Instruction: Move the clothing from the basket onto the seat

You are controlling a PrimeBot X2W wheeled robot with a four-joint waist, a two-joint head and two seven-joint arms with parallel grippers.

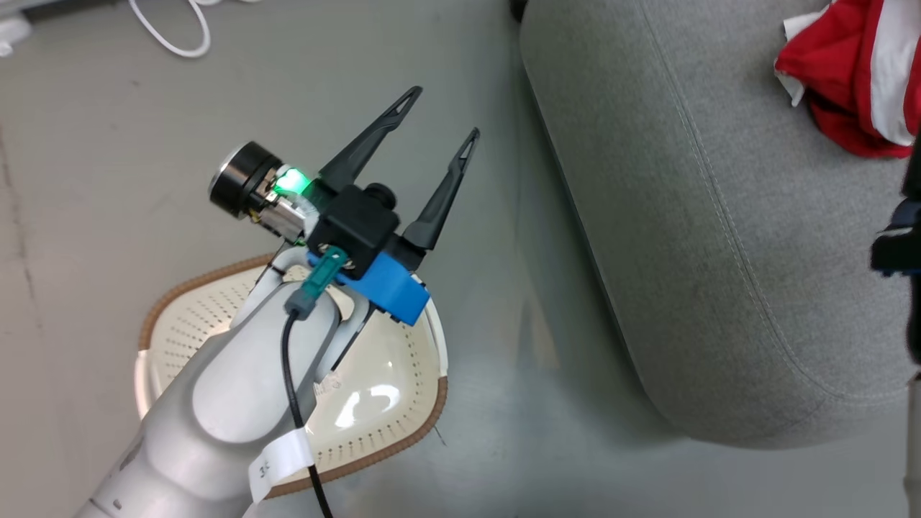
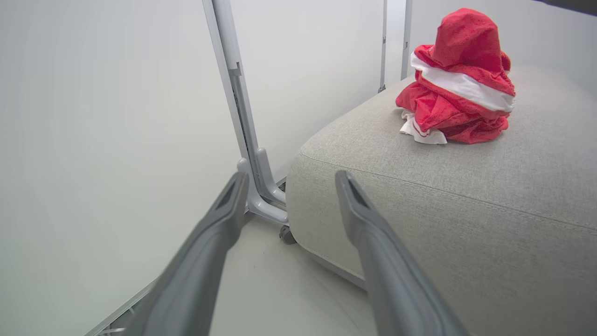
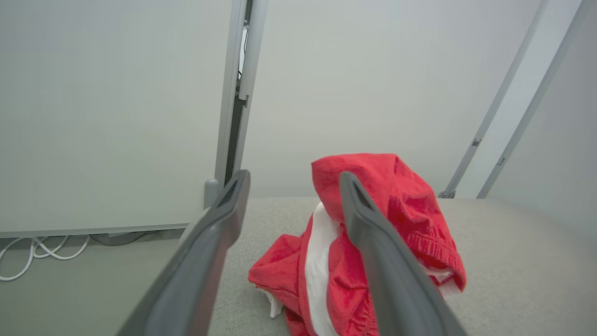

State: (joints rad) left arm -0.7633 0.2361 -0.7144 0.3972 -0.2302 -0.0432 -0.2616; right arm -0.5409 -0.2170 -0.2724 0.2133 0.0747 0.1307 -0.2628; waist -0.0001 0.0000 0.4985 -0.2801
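Hovering open-fingered and empty: left gripper [image 1: 442, 115] over the floor between basket [image 1: 388, 424] and seat, right gripper [image 3: 294, 173] above clothing [image 3: 410, 210] heaped near the seat's [image 3: 513, 261] edge.

clothing [image 1: 845, 72]: red, crossed by a broad white stripe, edged in white | seat [image 1: 719, 216]: light grey fabric, marked by a pale stitched seam | basket [image 1: 381, 403]: cream-white, dotted with holes, rimmed in woven brown | left tool [image 1: 444, 113]: black fingers, mounted on blue | floor [image 1: 108, 144]: dull grey-green
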